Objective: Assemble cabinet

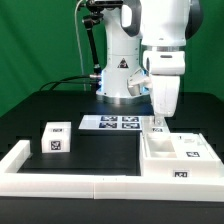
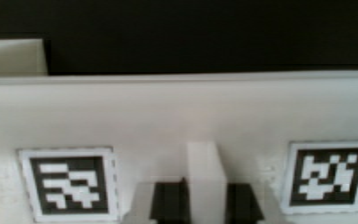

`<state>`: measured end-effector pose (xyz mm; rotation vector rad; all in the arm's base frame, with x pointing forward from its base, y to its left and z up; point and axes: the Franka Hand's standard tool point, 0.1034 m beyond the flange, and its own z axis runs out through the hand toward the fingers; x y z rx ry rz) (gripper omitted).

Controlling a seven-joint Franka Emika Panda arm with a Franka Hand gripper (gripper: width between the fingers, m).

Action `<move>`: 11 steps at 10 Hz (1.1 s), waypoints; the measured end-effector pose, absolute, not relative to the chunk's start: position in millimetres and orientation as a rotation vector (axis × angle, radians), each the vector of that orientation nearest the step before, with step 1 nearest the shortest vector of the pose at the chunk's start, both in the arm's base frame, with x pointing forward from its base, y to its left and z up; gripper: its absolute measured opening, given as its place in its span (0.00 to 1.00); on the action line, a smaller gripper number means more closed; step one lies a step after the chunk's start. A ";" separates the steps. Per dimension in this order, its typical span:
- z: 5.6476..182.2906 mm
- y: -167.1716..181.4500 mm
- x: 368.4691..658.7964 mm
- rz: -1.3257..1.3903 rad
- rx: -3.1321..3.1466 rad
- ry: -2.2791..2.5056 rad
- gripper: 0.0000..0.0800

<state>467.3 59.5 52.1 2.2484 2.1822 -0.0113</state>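
Your gripper [image 1: 157,121] hangs low over the back edge of the cabinet's box body [image 1: 178,158], its fingers [image 2: 165,205] pinching a thin upright wall [image 2: 202,170] between two tags. That box body sits at the exterior view's right, against the border rail [image 1: 60,178]; a small block [image 1: 55,138] stands well apart at the left.

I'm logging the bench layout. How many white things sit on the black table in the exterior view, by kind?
cabinet box body: 1
small tagged block: 1
marker board: 1
border rail: 1
Total: 4
Any loose parts inside the body cannot be told apart.
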 end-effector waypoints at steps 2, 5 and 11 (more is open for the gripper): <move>51.5 55.7 467.3 -0.014 2.247 2.186 0.09; 55.8 56.0 467.3 -0.026 2.256 2.173 0.09; 57.5 59.8 466.9 -0.038 2.267 2.167 0.09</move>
